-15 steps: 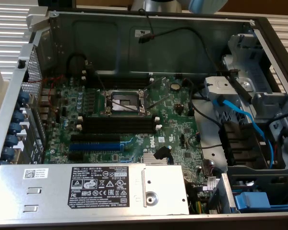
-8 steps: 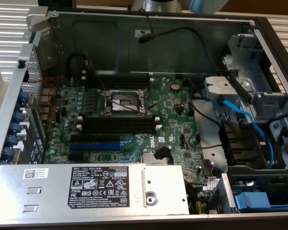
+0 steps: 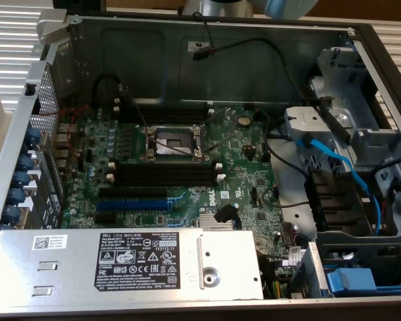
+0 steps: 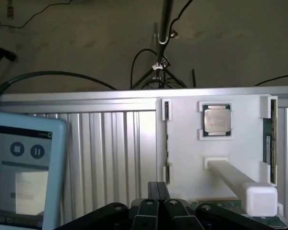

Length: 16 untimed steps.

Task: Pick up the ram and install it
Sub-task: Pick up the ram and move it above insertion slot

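— Where is the ram [image 4: 268, 136]?

— The wrist view has it. It stands on edge in one side rail of a white holder [image 4: 187, 143], the rail farthest from the tablet [image 4: 19, 167]. It is dark green with a small white label. A CPU chip [image 4: 217, 120] lies flat in the holder's middle pocket, between the two rails.

— And the gripper [image 4: 157, 191]?

— Its fingers are pressed together with nothing between them. It is apart from the ram, and the holder lies beyond the fingertips.

— What else does that camera give?

— The holder rests on a ribbed metal surface [image 4: 110, 153]. Past it there is a tripod [image 4: 161, 62] and loose cables on the floor.

— And the exterior view?

— That one looks down into the open case [image 3: 154, 53] at the motherboard [image 3: 250, 170], with the socket [image 3: 174, 142] near the board's middle. Black memory slots [image 3: 164, 175] with white end clips run at six o'clock of the socket. Another dark pair lies at twelve o'clock.

— The blue part?

— The blue expansion slot [image 3: 134, 200] is at seven o'clock of the socket, just past the memory slots. The power supply [image 3: 140, 261], with its black label, lies further out at six o'clock. Blue cables [image 3: 337, 160] loop at three o'clock, over by the drive bays.

— So the stick itself?

— On edge in the holder, not in the fingers.
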Motion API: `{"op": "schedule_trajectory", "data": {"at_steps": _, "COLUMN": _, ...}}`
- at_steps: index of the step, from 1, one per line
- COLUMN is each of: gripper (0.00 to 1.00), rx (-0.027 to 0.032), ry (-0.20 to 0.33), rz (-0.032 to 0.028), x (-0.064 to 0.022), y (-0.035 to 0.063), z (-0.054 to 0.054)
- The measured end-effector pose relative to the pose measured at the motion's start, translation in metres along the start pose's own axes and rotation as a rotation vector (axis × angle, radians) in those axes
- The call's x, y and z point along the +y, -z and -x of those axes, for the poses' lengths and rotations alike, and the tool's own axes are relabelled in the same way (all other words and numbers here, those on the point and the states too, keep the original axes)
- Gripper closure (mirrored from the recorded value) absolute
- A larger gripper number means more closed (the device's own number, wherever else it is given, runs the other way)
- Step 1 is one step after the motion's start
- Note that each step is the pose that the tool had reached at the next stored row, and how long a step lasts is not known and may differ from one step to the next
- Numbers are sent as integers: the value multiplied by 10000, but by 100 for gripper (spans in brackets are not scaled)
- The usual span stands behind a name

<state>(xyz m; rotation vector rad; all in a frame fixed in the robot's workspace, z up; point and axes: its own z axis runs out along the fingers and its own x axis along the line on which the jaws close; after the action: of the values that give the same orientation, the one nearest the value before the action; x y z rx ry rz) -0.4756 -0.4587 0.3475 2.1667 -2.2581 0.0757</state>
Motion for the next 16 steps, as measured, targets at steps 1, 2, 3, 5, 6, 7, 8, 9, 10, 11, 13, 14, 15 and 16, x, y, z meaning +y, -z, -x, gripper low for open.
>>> {"op": "schedule_trajectory", "data": {"at_steps": 1, "gripper": 89, "rx": 0, "ry": 13, "rz": -1, "x": -15, "y": -20, "z": 1}}
{"op": "schedule_trajectory", "data": {"at_steps": 2, "gripper": 89, "rx": 0, "ry": 27, "rz": 0, "x": -27, "y": -38, "z": 2}}
{"op": "schedule_trajectory", "data": {"at_steps": 3, "gripper": 89, "rx": -2, "ry": 44, "rz": -2, "x": -36, "y": -57, "z": 3}}
{"op": "schedule_trajectory", "data": {"at_steps": 5, "gripper": 89, "rx": -3, "ry": 95, "rz": -24, "x": -35, "y": -91, "z": 11}}
{"op": "schedule_trajectory", "data": {"at_steps": 6, "gripper": 89, "rx": -5, "ry": 120, "rz": -54, "x": -26, "y": -104, "z": 17}}
{"op": "schedule_trajectory", "data": {"at_steps": 7, "gripper": 89, "rx": -6, "ry": 132, "rz": -80, "x": -14, "y": -117, "z": 23}}
{"op": "schedule_trajectory", "data": {"at_steps": 8, "gripper": 89, "rx": -9, "ry": 140, "rz": -114, "x": -5, "y": -129, "z": 28}}
{"op": "schedule_trajectory", "data": {"at_steps": 9, "gripper": 89, "rx": -9, "ry": 142, "rz": -150, "x": 5, "y": -142, "z": 31}}
{"op": "schedule_trajectory", "data": {"at_steps": 10, "gripper": 89, "rx": -12, "ry": 141, "rz": -181, "x": 18, "y": -157, "z": 32}}
{"op": "schedule_trajectory", "data": {"at_steps": 11, "gripper": 89, "rx": -13, "ry": 140, "rz": -202, "x": 34, "y": -175, "z": 32}}
{"op": "schedule_trajectory", "data": {"at_steps": 13, "gripper": 89, "rx": -14, "ry": 139, "rz": -224, "x": 76, "y": -211, "z": 32}}
{"op": "schedule_trajectory", "data": {"at_steps": 14, "gripper": 89, "rx": -13, "ry": 139, "rz": -232, "x": 99, "y": -229, "z": 32}}
{"op": "schedule_trajectory", "data": {"at_steps": 15, "gripper": 89, "rx": -14, "ry": 139, "rz": -241, "x": 116, "y": -244, "z": 32}}
{"op": "schedule_trajectory", "data": {"at_steps": 16, "gripper": 89, "rx": -16, "ry": 138, "rz": -265, "x": 128, "y": -259, "z": 32}}
